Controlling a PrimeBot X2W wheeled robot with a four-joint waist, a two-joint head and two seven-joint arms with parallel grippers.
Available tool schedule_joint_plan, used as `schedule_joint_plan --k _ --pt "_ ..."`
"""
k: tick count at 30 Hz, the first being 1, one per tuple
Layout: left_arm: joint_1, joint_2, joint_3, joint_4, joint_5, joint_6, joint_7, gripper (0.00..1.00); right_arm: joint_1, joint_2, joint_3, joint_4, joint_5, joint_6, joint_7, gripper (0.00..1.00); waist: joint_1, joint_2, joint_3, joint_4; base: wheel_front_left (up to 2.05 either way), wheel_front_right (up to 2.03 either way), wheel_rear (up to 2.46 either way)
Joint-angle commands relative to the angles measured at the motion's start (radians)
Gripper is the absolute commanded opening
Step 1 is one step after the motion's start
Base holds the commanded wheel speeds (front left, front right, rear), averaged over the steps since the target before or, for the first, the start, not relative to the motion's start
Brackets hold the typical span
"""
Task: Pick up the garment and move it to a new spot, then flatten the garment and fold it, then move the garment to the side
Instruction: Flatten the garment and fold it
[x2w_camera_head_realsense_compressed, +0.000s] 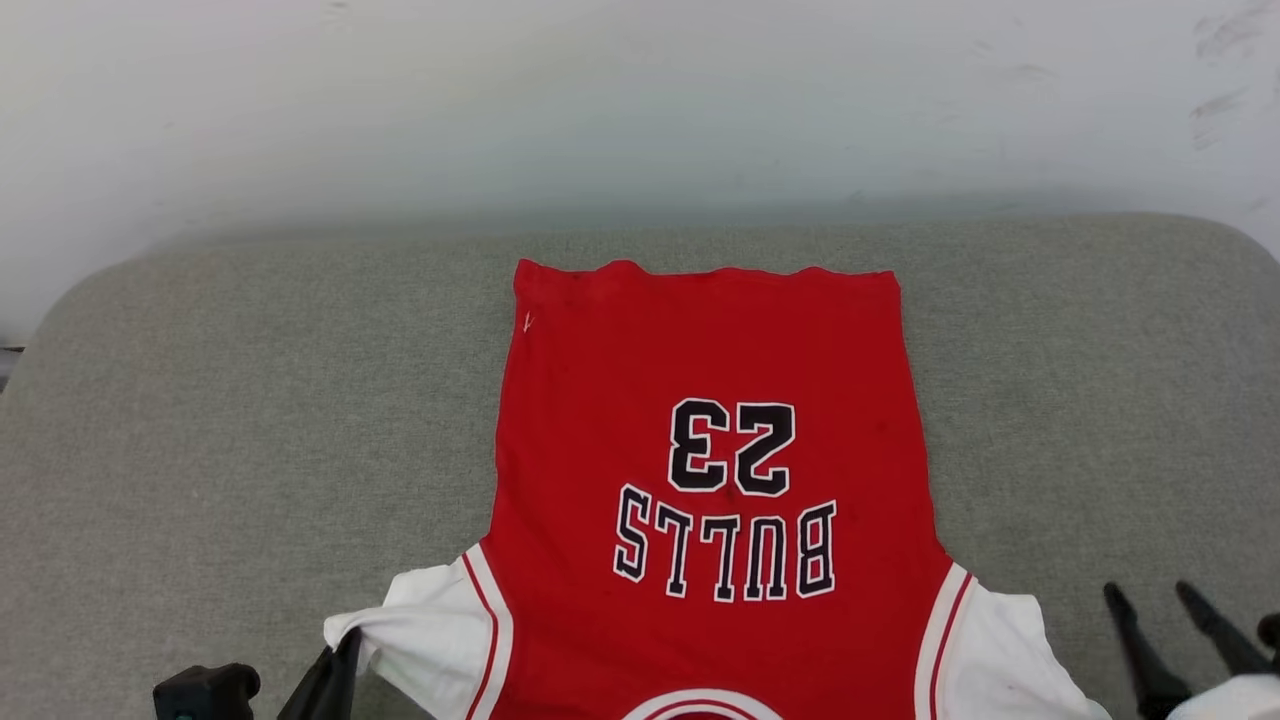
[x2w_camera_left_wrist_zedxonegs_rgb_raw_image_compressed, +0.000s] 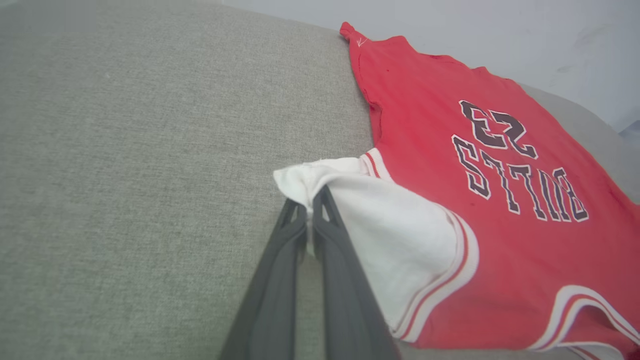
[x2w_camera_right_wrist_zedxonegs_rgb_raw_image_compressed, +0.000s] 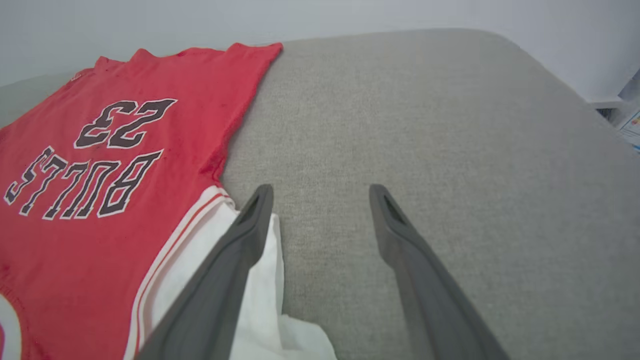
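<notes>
1. The step in hand looks like the flattening. The shirt (x2w_camera_head_realsense_compressed: 700, 450) lies spread on the grey cushion (x2w_camera_head_realsense_compressed: 250, 400), print up, hem toward the wall (x2w_camera_head_realsense_compressed: 600, 100) and collar toward the robot.
2. The body of the shirt is smooth. The left sleeve (x2w_camera_left_wrist_zedxonegs_rgb_raw_image_compressed: 400, 225) is drawn out to the side and gathered into a point at its end. The right sleeve (x2w_camera_right_wrist_zedxonegs_rgb_raw_image_compressed: 260, 300) lies loose with a small fold at its edge.
3. The left claw (x2w_camera_left_wrist_zedxonegs_rgb_raw_image_compressed: 308, 200) is pressed together, pinching the tip of the left sleeve. It comes in low and slanted, fingers close to the cushion.
4. The right claw (x2w_camera_right_wrist_zedxonegs_rgb_raw_image_compressed: 321, 192) is spread wide and holds nothing. One finger passes over the edge of the right sleeve and the other is over bare cushion just beside the shirt. Whether the first finger touches the cloth I cannot tell.
5. Next, I judge, the left sleeve needs laying flat and releasing without dragging the body askew. Both claws then need fresh holds for the fold.
</notes>
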Motion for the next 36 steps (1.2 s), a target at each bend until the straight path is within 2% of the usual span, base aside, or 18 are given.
schedule_joint_plan --k 1,5,10,18,27,32,36 --pt "-0.017 -0.007 -0.003 -0.007 0.010 -0.003 -0.005 0.00 -0.030 -0.020 -0.013 -0.021 -0.007 -0.001 -0.007 1.00 0.0000 0.0000 0.011 0.009 0.00 0.00 0.00" --pt "-0.043 -0.017 -0.005 -0.031 0.037 -0.005 -0.006 0.00 -0.132 -0.073 -0.037 -0.098 -0.016 -0.001 0.019 1.00 0.0000 0.0000 0.044 0.036 0.00 0.00 0.00" --pt "-0.093 -0.035 -0.008 -0.066 0.078 -0.009 -0.007 0.00 -0.324 -0.160 -0.034 -0.171 -0.018 -0.001 0.110 1.00 0.0000 0.0000 0.121 0.089 0.00 0.00 0.00" --pt "-0.168 -0.082 -0.003 -0.116 0.138 -0.027 -0.008 0.00 -0.646 -0.279 0.061 -0.132 0.054 -0.001 0.429 1.00 0.0000 0.0000 0.242 0.176 0.00 0.00 0.00" --pt "-0.242 -0.149 0.000 -0.142 0.201 -0.074 -0.008 0.00 -0.933 -0.329 0.126 0.074 0.118 -0.001 0.933 1.00 0.0000 0.0000 0.374 0.262 0.00 0.00 0.00" --pt "-0.279 -0.192 0.008 -0.148 0.227 -0.102 -0.008 0.00 -1.039 -0.315 0.104 0.142 0.066 -0.001 1.086 1.00 0.0000 0.0000 0.452 0.300 0.00 0.00 0.00" --pt "-0.309 -0.222 0.014 -0.142 0.250 -0.130 -0.008 0.00 -1.110 -0.286 0.066 0.163 0.003 -0.001 1.114 1.00 0.0000 0.0000 0.514 0.329 0.00 0.00 0.00"
